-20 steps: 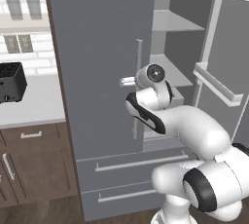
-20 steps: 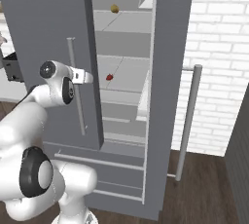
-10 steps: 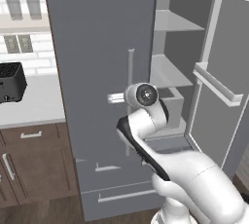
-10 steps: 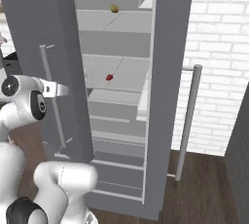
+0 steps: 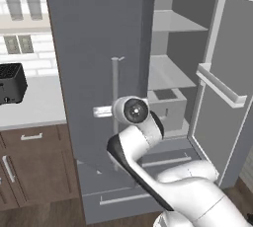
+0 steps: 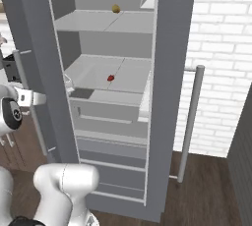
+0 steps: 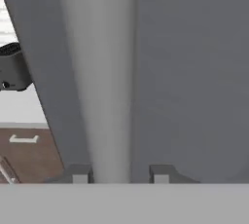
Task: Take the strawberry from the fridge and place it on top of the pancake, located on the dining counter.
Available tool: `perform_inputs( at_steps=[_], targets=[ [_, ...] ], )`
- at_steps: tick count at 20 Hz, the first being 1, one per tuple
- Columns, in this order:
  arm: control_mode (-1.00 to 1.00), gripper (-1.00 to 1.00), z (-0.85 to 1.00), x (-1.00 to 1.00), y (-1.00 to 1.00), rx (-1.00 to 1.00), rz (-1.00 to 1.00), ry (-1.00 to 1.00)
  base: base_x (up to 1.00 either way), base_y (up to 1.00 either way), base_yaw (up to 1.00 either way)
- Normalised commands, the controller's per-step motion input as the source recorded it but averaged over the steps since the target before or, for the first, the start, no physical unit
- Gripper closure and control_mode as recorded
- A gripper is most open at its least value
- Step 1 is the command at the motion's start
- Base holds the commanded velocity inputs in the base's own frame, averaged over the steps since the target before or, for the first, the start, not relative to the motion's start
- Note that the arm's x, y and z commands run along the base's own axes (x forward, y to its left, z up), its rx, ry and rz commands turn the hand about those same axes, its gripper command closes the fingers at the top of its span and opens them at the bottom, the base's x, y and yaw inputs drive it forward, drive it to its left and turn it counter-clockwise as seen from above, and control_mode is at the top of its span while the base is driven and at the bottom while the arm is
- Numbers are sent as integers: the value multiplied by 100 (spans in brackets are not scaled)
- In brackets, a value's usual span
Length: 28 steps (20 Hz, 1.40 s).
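Note:
The fridge (image 6: 162,48) stands with both doors swung out. On its middle shelf lies the strawberry (image 6: 110,78), small and red. My gripper (image 7: 120,173) is at the left door's vertical bar handle (image 7: 104,72). The bar sits between the fingertips (image 7: 160,173), with a narrow gap on one side, so the gripper is open around it. From the left base view the gripper (image 5: 105,112) meets the handle (image 5: 115,88) at mid height on the left door (image 5: 99,38). In the right base view the gripper (image 6: 38,99) is far left of the strawberry. The pancake and the dining counter are out of view.
A yellowish-brown lump (image 6: 115,8) lies on the upper shelf. A grey box drawer (image 6: 106,104) sits below the strawberry's shelf. The right door's bar handle (image 6: 189,122) stands before a white brick wall. A black toaster (image 5: 10,84) sits on the counter over brown cabinets (image 5: 29,167).
The left fridge door has swung wider, drawn by my arm on its handle. The fingers, which were shut on the bar, have eased slightly apart.

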Motion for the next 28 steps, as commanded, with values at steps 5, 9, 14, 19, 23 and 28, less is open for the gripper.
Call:
perform_inputs(
  at_steps=[5,9,14,19,23,28],
  targets=[
    [-100,-100,25,-100,-29,19,-8,-1,0,0,0],
    [-100,-100,35,-89,-64,21,-10,0,0,0,0],
    [-100,-100,22,-26,-94,24,-2,1,0,0,0],
    [-100,-100,-19,29,-94,24,8,2,0,0,0],
    [-100,-100,-42,36,-73,22,17,-1,0,0,0],
    [-100,-100,-31,65,-18,20,9,2,0,0,0]
  ],
)
